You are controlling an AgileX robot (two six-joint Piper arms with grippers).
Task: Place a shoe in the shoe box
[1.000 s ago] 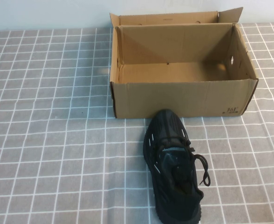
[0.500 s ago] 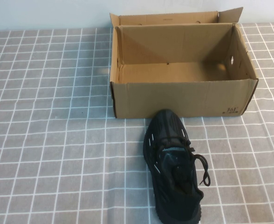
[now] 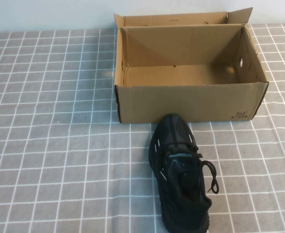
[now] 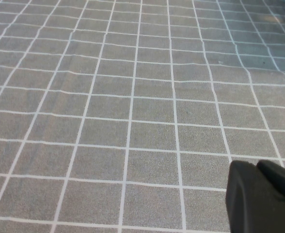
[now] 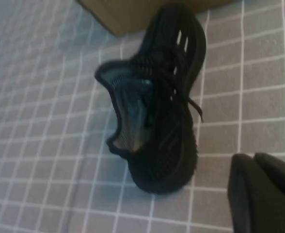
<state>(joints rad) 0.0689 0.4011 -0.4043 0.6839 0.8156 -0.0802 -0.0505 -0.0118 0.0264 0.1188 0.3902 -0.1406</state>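
While I watch, one black knit sneaker (image 3: 180, 172) lies toe-first touching one open brown cardboard shoe box (image 3: 188, 103) on the grey checked counter (image 3: 50, 145); both grippers are shut and empty: left gripper (image 4: 261, 199) over bare cloth, right gripper (image 5: 263, 194) near the sneaker.

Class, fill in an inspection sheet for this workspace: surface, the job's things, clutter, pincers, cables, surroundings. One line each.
Surface: grey tablecloth with white grid.
Job's things: black shoe lies on the cloth outside the shoe box, toe near its front wall; the box is open, nothing seen in it.
Clutter: nothing seen.
Pincers: left pincer over bare cloth; right pincer near the shoe, not holding it; neither appears in the high view.
Cables: nothing seen.
Surroundings: pale wall behind the table.
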